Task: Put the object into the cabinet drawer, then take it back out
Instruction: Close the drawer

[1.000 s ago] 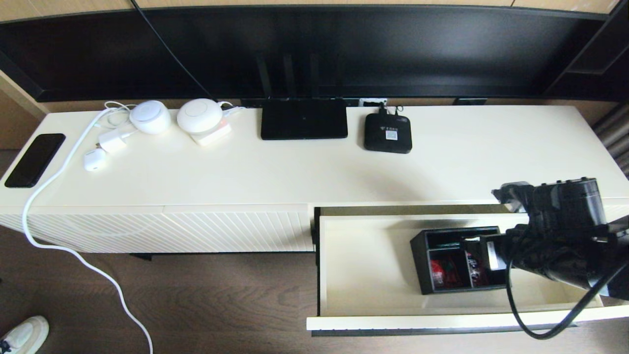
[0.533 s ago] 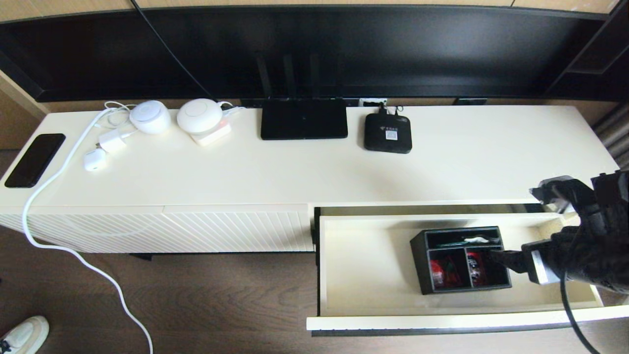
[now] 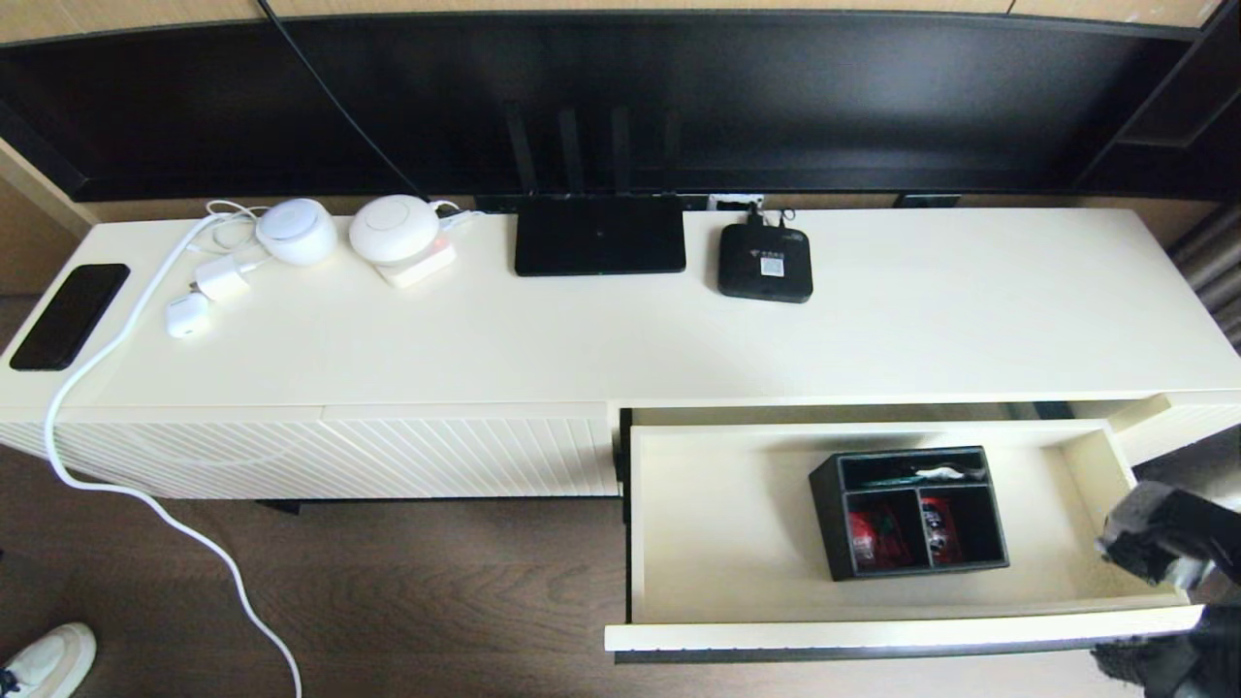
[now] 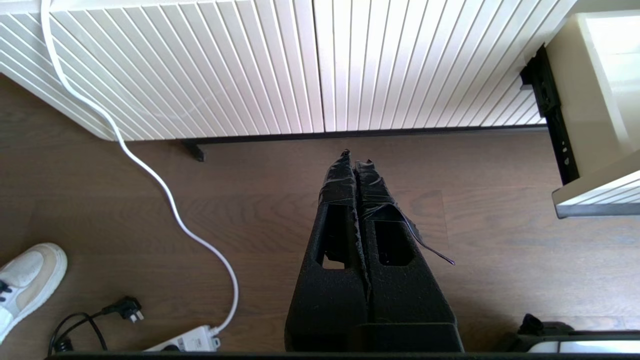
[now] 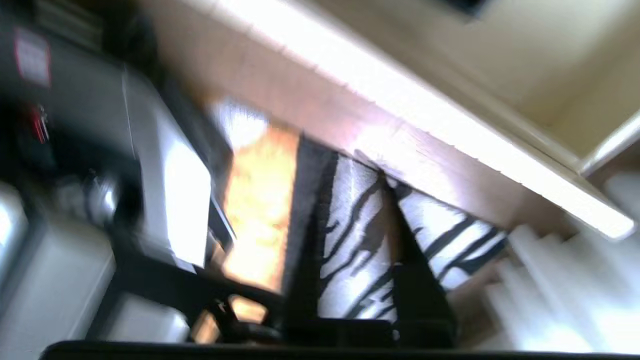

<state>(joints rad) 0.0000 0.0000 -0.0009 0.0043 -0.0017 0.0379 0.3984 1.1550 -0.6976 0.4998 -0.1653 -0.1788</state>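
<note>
Plainly, the right gripper (image 3: 1159,543) sits at the right end of the open cabinet drawer (image 3: 737,591), well apart from the organiser box (image 3: 909,512); whether its fingers are spread or closed I cannot tell, as the right wrist view is smeared. The box rests flat on the drawer floor, right of centre, with red packets (image 3: 877,539) in its two square compartments and nothing touching it. The left gripper (image 4: 355,160) hangs low over the wooden floor (image 4: 250,200) before the ribbed panel (image 4: 250,65), fingers pressed together and empty. On the cabinet top (image 3: 921,320) stand a router (image 3: 599,236) and a small black device (image 3: 765,263).
</note>
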